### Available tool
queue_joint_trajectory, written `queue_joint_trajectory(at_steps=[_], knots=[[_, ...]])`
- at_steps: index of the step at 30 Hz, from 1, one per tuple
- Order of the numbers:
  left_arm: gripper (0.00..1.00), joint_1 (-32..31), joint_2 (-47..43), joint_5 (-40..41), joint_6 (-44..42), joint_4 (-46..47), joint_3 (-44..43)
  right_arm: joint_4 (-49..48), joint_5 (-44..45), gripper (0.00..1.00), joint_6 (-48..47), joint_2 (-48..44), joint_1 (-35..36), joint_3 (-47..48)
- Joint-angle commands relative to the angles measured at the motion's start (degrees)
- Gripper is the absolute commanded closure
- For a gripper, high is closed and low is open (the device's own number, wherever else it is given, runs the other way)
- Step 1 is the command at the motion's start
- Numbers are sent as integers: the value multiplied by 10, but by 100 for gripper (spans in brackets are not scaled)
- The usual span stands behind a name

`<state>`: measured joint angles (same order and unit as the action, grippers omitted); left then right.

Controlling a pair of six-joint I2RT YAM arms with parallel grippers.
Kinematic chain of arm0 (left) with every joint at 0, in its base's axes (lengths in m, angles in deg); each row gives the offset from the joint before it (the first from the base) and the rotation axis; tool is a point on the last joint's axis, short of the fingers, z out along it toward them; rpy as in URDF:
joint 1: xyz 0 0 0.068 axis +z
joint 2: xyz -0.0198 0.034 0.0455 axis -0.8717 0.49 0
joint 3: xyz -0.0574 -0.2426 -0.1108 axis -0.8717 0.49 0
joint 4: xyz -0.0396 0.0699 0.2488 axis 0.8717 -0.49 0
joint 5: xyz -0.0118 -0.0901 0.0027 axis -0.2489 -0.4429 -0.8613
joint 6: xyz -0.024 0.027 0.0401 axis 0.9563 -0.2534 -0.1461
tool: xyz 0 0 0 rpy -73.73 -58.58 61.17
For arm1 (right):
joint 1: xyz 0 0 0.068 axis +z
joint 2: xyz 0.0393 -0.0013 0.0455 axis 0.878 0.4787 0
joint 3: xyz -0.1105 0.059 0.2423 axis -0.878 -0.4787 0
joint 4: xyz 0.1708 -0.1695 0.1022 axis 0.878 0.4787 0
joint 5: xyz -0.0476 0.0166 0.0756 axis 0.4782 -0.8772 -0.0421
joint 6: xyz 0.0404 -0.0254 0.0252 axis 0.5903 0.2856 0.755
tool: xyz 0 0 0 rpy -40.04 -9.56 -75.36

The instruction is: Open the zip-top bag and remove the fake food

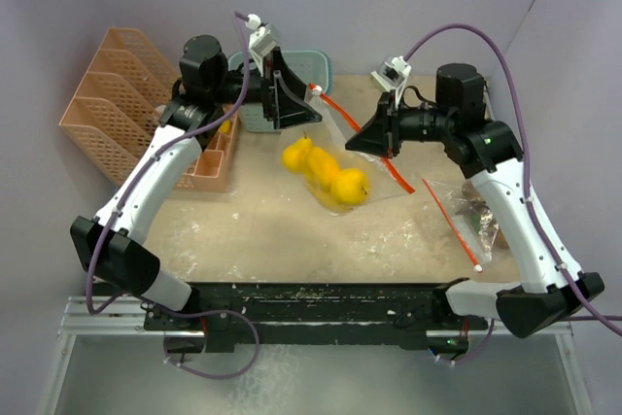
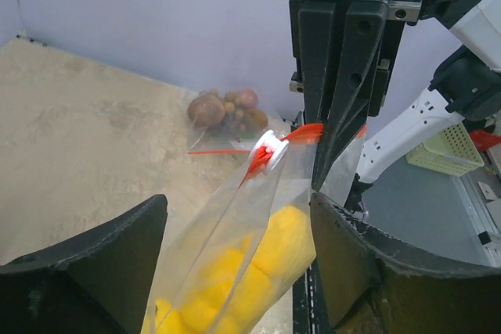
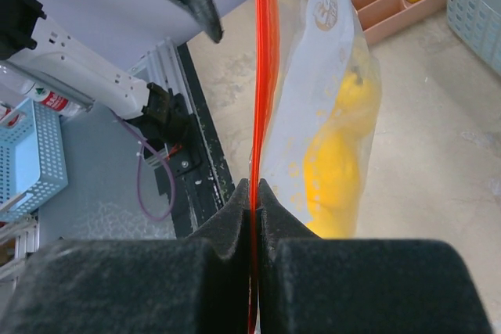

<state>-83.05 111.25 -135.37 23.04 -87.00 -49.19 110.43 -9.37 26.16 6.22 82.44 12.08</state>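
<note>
Where the sandy table spreads between the two arms, a peach file rack is noted at its far left and a clear zip-top bag is stretched over its middle. The right gripper is seen clamped tight on the bag's red zip strip, while the left gripper is spread wide to either side of the bag's slider end. A second bag is recorded at the right of the table with a brown cluster inside, yellow fake food is enclosed in the held bag, and a white slider is found on the strip.
</note>
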Motion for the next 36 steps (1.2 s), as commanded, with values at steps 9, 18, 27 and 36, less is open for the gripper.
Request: queue_joint_trajectory(at_steps=[9, 18, 27, 36], knots=[[77, 2, 25, -55, 134, 223, 12, -43, -31, 100, 31, -10, -2, 21], [100, 2, 29, -66, 150, 213, -6, -42, 22, 73, 31, -6, -2, 24], [100, -2, 11, -31, 147, 179, 42, -67, 101, 46, 25, 18, -1, 52], [100, -20, 38, 18, 91, 78, 5, -51, 139, 55, -28, 62, 13, 126]])
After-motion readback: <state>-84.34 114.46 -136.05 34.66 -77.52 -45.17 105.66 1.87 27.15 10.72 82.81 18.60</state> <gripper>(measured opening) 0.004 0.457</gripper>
